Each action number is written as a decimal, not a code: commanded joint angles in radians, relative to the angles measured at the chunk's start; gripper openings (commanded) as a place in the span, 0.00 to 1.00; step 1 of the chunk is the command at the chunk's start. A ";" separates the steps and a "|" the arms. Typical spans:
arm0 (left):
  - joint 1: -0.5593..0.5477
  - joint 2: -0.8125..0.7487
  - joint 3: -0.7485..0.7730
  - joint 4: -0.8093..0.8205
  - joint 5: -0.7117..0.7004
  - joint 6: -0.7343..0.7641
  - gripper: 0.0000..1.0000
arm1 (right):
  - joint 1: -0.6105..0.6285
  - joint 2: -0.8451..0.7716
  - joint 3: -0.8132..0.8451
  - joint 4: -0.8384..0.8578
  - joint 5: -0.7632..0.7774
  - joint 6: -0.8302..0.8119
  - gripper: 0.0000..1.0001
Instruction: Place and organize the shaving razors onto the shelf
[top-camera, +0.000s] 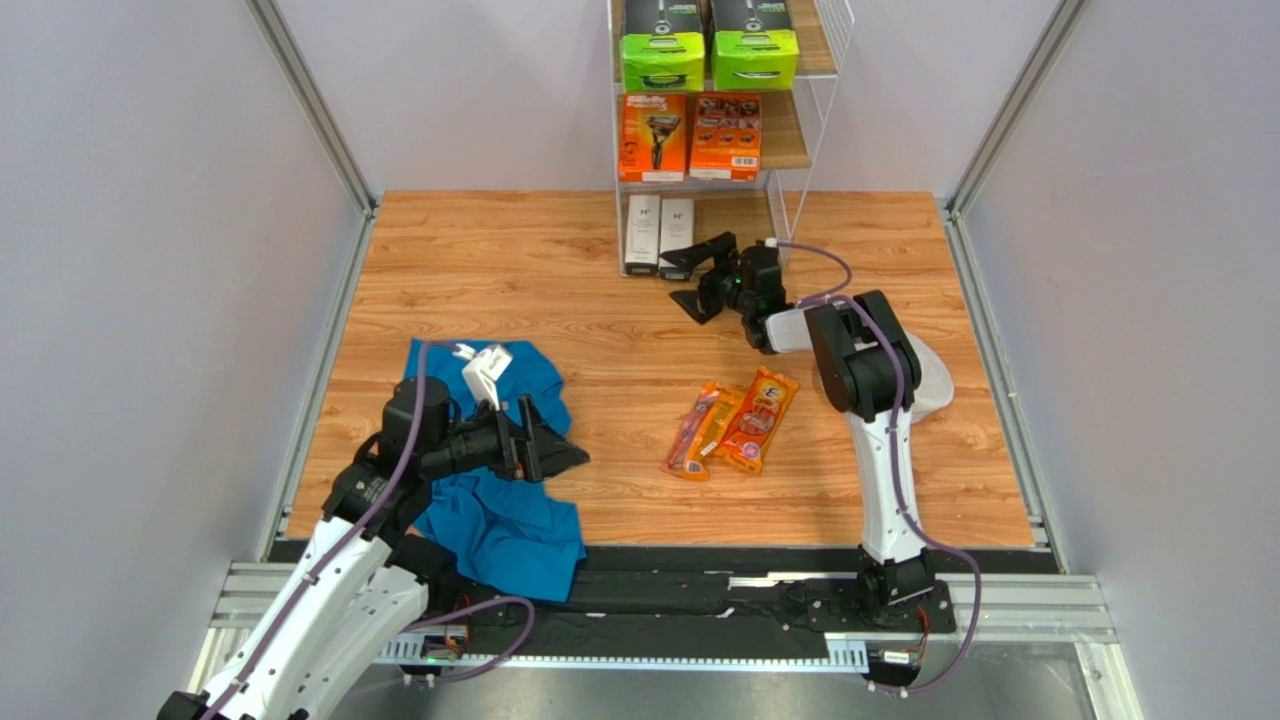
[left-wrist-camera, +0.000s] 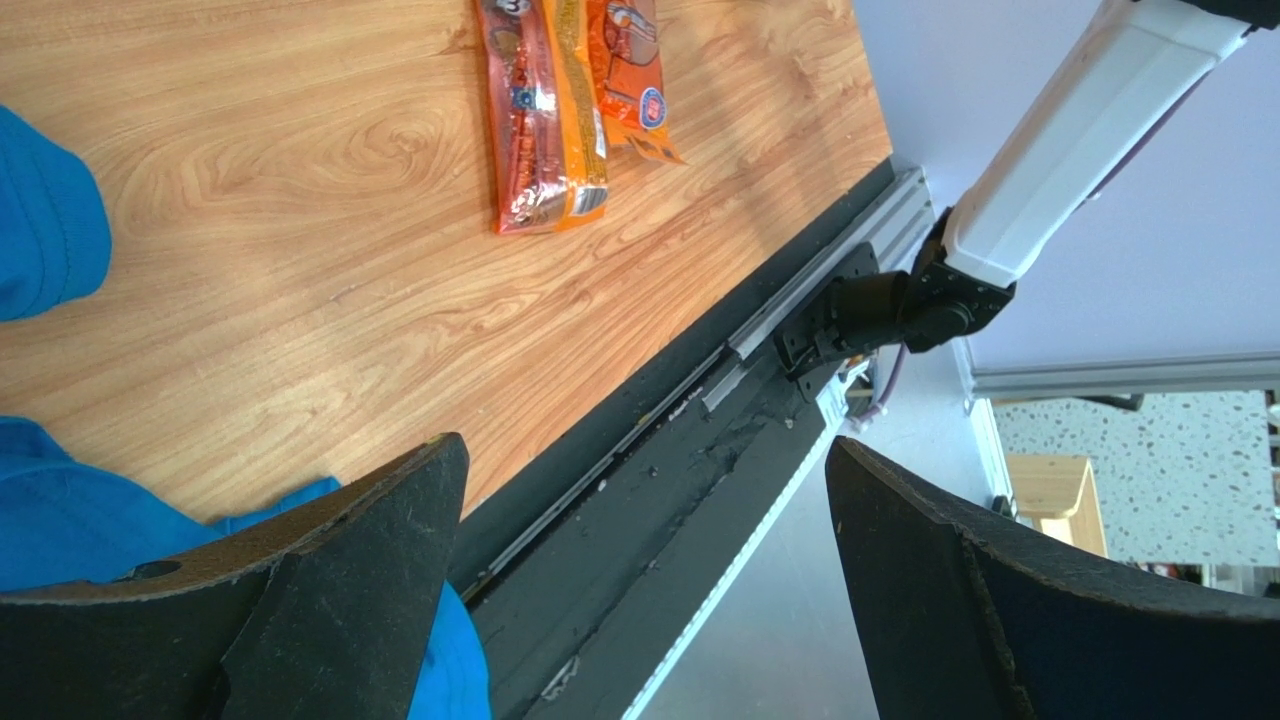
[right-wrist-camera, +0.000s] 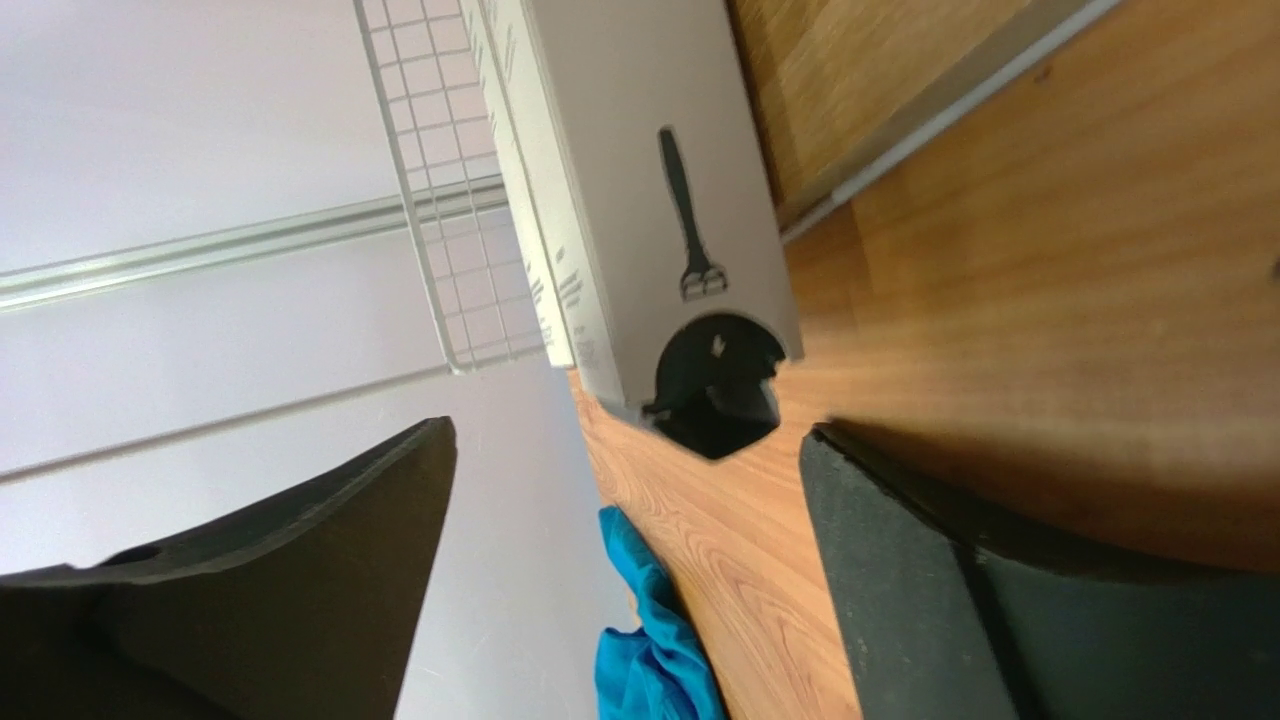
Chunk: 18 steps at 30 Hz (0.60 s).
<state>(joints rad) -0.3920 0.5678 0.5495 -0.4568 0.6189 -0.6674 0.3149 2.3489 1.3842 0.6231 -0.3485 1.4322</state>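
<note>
The table (top-camera: 526, 285) was smooth wood grain with a soft sheen. The shelf (top-camera: 783, 135) was white-coated wire with pale wooden tiers. At its foot, white boxes (top-camera: 643, 228) looked like matt card. Farther from it, orange packs (top-camera: 759, 420) were glossy plastic and a blue cloth (top-camera: 504, 525) was matt and creased.

From above, behind the arms, we overlook the whole desk (top-camera: 526, 285) toward the shelf (top-camera: 784, 138). Low beside the left hand (left-wrist-camera: 646, 458), we face the orange blister packs (left-wrist-camera: 549, 105) ahead, also seen overhead. At the right hand (right-wrist-camera: 628, 435), we sit close before the slim white boxes (right-wrist-camera: 631, 150).
</note>
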 joint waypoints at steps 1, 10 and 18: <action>0.004 -0.017 -0.003 -0.013 -0.001 -0.001 0.97 | 0.012 -0.085 -0.063 -0.063 0.034 -0.027 0.97; 0.004 0.007 0.052 -0.046 -0.024 0.029 0.98 | 0.015 -0.247 -0.238 -0.062 0.025 -0.052 1.00; -0.018 0.211 0.151 -0.046 -0.013 0.146 0.98 | 0.012 -0.512 -0.427 -0.192 -0.009 -0.208 1.00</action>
<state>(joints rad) -0.3931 0.6849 0.6266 -0.5140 0.6018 -0.6037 0.3241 1.9888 1.0233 0.4740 -0.3428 1.3308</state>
